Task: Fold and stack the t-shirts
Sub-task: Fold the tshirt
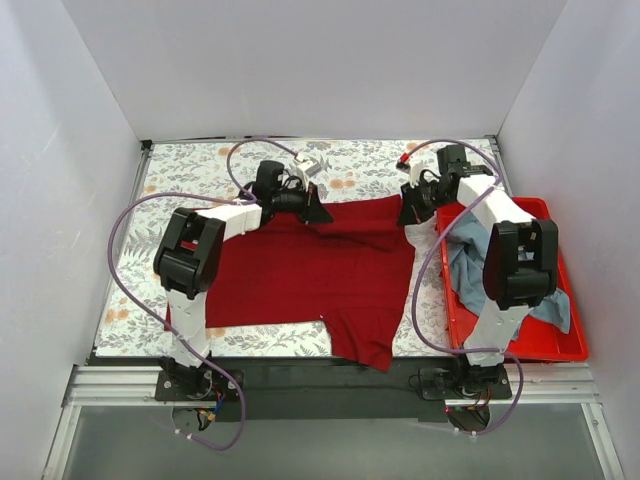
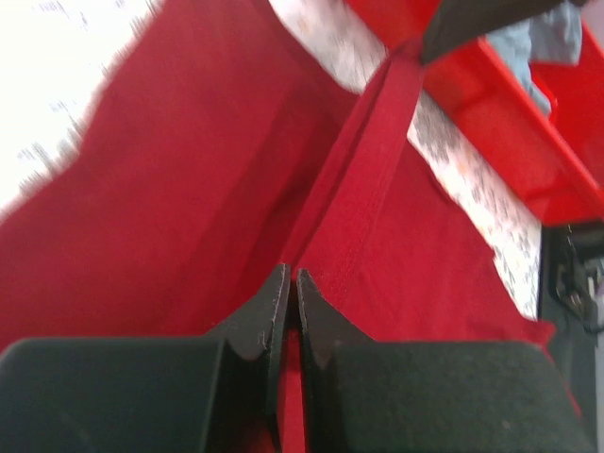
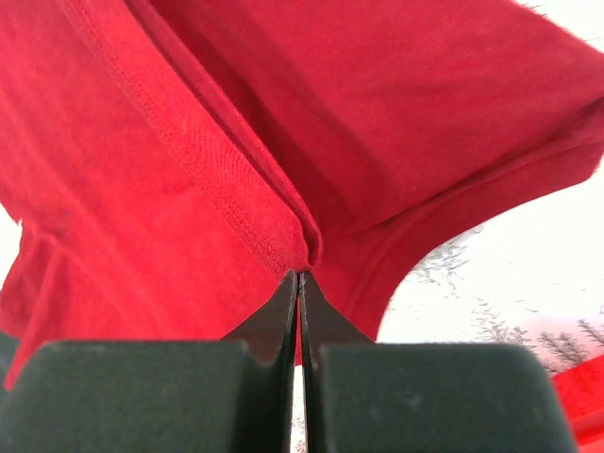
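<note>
From above, the dark red t-shirt [image 1: 300, 280] lies spread over the middle of the flower-patterned table [image 1: 200, 165], its near right corner hanging over the near edge. The left gripper [image 1: 318, 212] is clenched on the shirt's far edge a little right of centre, and the right gripper [image 1: 410, 218] is clenched on the shirt's far right corner. The cloth between them is raised into a ridge. At the right side stands the red bin [image 1: 510, 352], with the grey-blue t-shirt [image 1: 465, 265] crumpled inside it, partly under the right arm. In the left wrist view the two dark fingers [image 2: 264, 321] are pressed together with a fold of the red hem pinched between them. From there a taut band of hem runs up and right to the other gripper's dark tip, with the bin and a bit of grey-blue cloth beyond. In the right wrist view the fingers [image 3: 326, 326] meet tip to tip, nipping the stitched hem where it folds. The shirt hangs in loose folds above the table, which shows at the right.
</note>
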Controlling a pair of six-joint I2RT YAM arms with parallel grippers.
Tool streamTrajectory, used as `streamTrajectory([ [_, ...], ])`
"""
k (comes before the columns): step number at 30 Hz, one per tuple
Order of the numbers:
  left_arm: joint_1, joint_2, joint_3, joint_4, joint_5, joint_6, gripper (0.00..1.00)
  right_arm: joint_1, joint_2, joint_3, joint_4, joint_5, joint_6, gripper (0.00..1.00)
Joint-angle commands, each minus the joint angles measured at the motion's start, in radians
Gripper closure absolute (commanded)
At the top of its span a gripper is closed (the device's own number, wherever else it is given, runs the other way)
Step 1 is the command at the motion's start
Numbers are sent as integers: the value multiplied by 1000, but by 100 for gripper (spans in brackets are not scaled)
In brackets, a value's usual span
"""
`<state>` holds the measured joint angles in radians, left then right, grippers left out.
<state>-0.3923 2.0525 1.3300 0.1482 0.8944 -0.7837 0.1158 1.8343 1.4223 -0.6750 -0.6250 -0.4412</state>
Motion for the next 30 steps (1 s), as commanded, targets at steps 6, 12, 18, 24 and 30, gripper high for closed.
streamTrajectory([
  [6, -3, -164, -185, -18, 26, 103, 100, 61, -108, -164, -35, -12, -160, 99],
  [12, -5, -186, -222, -65, 20, 162, 100, 159, -170, -273, -35, 24, -208, 99],
  [18, -3, -221, -264, -143, 23, 257, 100, 214, -193, -307, -35, 76, -225, 99],
  [24, -3, -279, -270, -393, 21, 500, 76, 216, -191, -264, -113, 105, -260, 75],
  [30, 38, -341, -201, -509, -74, 542, 65, 217, -156, -125, -129, 103, -226, 49],
])
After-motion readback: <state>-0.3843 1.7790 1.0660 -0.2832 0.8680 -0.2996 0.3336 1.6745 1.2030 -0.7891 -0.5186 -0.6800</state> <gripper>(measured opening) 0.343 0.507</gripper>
